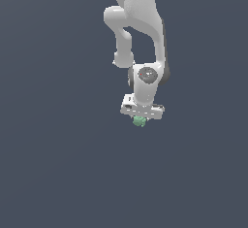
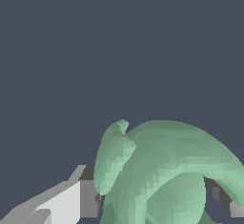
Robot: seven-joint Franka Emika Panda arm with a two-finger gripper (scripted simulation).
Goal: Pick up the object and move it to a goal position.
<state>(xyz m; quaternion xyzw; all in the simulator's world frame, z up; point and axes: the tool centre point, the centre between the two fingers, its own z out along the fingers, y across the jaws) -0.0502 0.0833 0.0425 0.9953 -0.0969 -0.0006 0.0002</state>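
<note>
The object [image 1: 140, 121] is a small, lumpy mint-green blob sitting directly under the white hand of the arm in the exterior view. My gripper [image 1: 141, 120] points downward and is shut on it. In the wrist view the object [image 2: 162, 170] fills the lower part of the picture, pressed between one finger [image 2: 71, 199] on one side and the other finger [image 2: 224, 199] on the far side. My fingertips are hidden behind the blob in the exterior view.
The white arm [image 1: 140, 33] comes down from the top of the exterior view. A plain dark grey-blue surface [image 1: 58, 164] lies all around, with no other objects or markers in view.
</note>
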